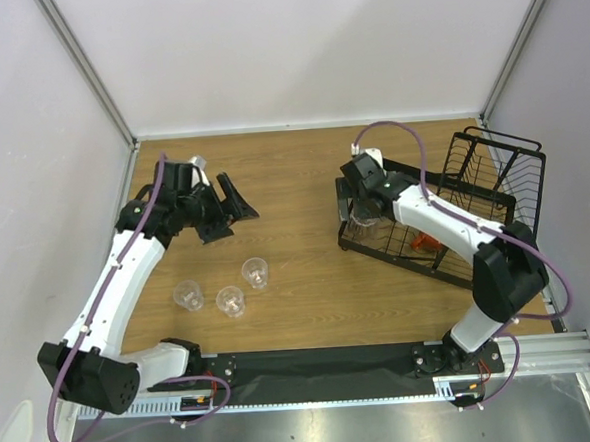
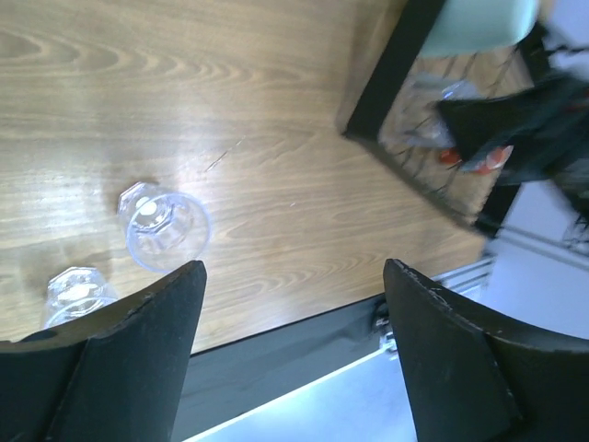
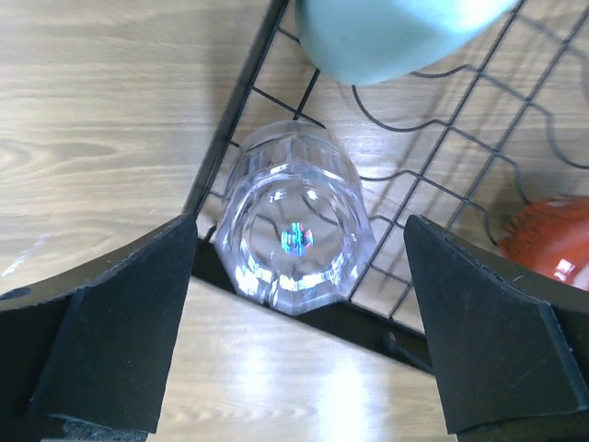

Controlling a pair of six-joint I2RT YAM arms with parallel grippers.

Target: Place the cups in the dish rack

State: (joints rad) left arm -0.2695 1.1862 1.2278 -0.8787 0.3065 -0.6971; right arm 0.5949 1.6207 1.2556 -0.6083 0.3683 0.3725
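Tumblers of clear plastic, three of them, stood in a loose cluster on the wooden bench (image 1: pixel 292 171): the left tumbler (image 1: pixel 188 295), the middle tumbler (image 1: pixel 230 301) and, a little further from the arm bases, the right tumbler (image 1: pixel 255 273). None touched another. The left hand (image 2: pixel 294 272) hung above the bench just beyond this cluster, its black fingers (image 2: pixel 120 368) spread wide and gripping nothing. Its wrist camera looked down past them at two of the tumblers.

On the right side of the bench sat the black wire dish rack (image 1: pixel 503 183), its taller basket section at the far end. The right hand (image 1: pixel 362 205) hovered over the rack's near-left corner. A fourth tumbler (image 3: pixel 294 198) sat in that corner, inside the wires and against the black frame bar (whether mouth up or mouth down could not be told). The right hand's fingers stood apart on either side of this tumbler, with a clear gap between each finger and the plastic, so the hand was not clamped on it.

Just behind the fourth tumbler in the rack was the pale mint-green cup (image 3: pixel 396 32), only partly in the wrist view. The orange-red mug (image 3: pixel 550 241) lay further along the rack floor, apart from both.
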